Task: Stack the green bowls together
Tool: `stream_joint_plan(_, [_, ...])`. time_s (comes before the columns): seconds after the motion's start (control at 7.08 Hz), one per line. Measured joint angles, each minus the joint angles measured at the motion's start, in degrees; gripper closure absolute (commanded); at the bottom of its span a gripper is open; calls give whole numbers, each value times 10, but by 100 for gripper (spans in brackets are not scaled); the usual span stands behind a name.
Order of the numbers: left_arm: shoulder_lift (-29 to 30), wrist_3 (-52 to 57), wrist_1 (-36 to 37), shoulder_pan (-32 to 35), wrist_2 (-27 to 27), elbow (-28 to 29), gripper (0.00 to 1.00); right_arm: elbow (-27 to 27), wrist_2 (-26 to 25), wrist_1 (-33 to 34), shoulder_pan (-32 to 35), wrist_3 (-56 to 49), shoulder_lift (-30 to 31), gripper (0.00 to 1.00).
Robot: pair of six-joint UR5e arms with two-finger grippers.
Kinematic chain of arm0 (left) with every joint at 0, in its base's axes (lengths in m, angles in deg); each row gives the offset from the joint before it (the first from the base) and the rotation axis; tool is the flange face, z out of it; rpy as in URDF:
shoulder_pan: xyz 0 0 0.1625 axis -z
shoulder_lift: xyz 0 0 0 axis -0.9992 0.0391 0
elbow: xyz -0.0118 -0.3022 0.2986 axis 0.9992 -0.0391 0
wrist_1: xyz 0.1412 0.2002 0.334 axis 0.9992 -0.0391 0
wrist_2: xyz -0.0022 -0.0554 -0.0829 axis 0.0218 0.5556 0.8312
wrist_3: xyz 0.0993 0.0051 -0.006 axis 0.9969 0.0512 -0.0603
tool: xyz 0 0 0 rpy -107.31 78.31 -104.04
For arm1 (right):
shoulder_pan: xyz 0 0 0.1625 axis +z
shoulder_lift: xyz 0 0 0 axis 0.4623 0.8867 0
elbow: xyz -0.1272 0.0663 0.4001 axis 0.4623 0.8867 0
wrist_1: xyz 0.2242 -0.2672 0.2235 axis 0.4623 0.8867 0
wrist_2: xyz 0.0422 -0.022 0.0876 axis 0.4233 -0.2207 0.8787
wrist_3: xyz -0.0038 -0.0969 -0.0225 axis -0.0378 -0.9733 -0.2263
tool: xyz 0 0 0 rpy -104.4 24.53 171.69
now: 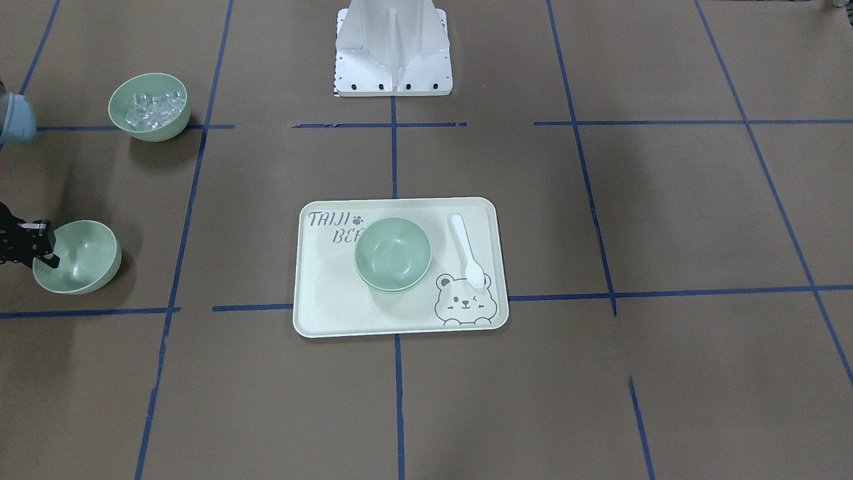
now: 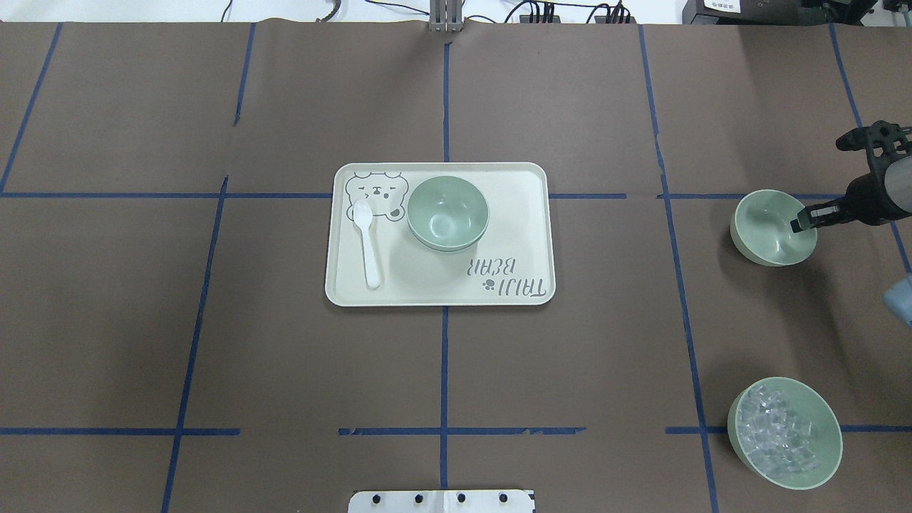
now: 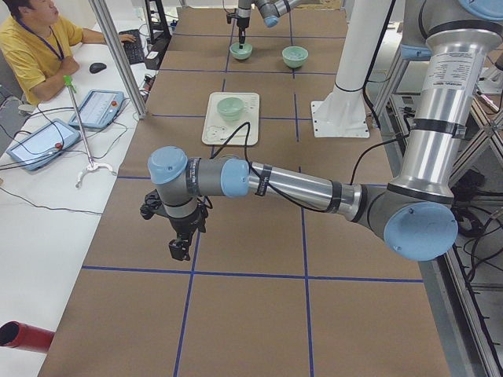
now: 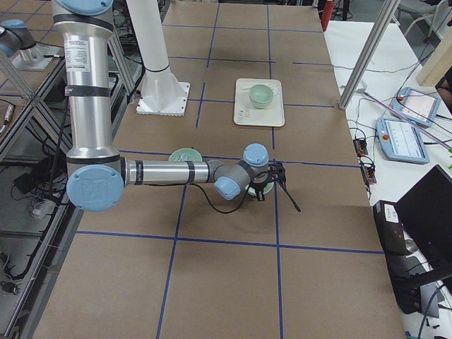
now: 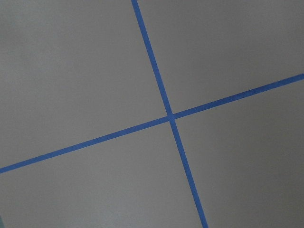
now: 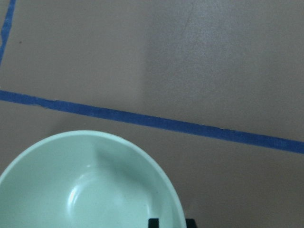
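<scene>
green bowl (image 2: 766, 231) stands at right hand (image 2: 798, 222), seen overhead.

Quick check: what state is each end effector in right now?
Left end effector: open and empty; it shows only in the side view.
Right end effector: closing on the rim of a small round pale green plastic bowl.
</scene>
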Motion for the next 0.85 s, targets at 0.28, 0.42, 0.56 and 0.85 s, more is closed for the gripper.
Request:
stream_joint_plan(0.28, [-3,-1,7,0,2,6,0,-8,23,17,2,3,-25,100])
stream_joint_plan(0.42, [-6,-2,9,1,3,12,0,-18,29,51,3,6,-53,100])
stream_joint_plan(0.56, [-10,-5,9,2,15,16,0,-39,32,110,3,10,-88,100])
stream_joint_plan(0.85, [-36,-10,2,6,81,13,0,-89,29,255,-24,58,-186,100])
